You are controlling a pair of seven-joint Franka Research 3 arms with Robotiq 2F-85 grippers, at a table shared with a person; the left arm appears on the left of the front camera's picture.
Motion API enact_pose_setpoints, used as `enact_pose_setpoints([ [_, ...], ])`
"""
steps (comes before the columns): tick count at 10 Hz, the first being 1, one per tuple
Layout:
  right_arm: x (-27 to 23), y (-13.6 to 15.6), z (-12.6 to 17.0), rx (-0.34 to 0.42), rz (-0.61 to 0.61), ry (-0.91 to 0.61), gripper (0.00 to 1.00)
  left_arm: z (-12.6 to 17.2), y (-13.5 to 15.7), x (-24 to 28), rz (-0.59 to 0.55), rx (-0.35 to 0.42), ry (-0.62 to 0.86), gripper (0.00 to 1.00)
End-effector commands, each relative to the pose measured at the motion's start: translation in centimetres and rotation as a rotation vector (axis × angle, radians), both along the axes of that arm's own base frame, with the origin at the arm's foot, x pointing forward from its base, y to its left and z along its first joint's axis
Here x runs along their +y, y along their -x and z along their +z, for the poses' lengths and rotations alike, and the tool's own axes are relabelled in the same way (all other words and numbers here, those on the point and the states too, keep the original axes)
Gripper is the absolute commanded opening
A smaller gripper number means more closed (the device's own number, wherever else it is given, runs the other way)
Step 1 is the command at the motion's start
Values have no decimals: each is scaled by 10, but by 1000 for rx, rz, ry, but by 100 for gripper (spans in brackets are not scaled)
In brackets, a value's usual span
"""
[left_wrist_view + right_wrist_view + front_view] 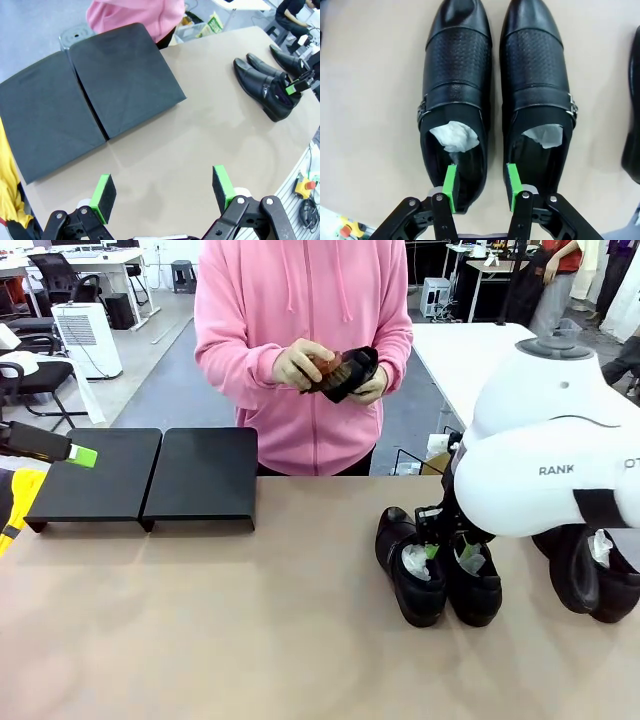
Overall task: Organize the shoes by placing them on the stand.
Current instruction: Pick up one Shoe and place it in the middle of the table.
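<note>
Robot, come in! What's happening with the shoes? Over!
Left pincer open, near the stand. Right pincer: one finger inside each shoe, grip unclear. Stand bare, path looks open.

table (pixel 250 640) tan | stand (pixel 150 475) far-L | shoes (pixel 440 575) R, side-by-side

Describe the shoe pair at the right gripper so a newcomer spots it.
On the tan table, look right of the black platforms, under the right arm. The black shoe pair stands side by side, toes away from the robot. Unlike the shoes farther right, each holds one green finger of the right gripper.
</note>
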State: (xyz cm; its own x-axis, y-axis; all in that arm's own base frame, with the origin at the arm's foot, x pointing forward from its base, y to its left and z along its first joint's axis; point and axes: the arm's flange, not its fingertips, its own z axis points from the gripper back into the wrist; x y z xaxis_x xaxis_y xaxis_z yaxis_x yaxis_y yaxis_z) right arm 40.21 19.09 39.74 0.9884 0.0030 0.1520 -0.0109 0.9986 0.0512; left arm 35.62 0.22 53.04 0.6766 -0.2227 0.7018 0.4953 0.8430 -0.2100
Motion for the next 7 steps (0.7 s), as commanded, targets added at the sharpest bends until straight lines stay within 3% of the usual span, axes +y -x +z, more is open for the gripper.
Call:
enact_pose_setpoints([
  [1,4,-10,-3,-10,-34,-10,51,0,0,2,-10,-5,-5,100],
  [7,16,-19,-12,26,-32,-12,51,0,0,2,-10,-5,-5,100],
])
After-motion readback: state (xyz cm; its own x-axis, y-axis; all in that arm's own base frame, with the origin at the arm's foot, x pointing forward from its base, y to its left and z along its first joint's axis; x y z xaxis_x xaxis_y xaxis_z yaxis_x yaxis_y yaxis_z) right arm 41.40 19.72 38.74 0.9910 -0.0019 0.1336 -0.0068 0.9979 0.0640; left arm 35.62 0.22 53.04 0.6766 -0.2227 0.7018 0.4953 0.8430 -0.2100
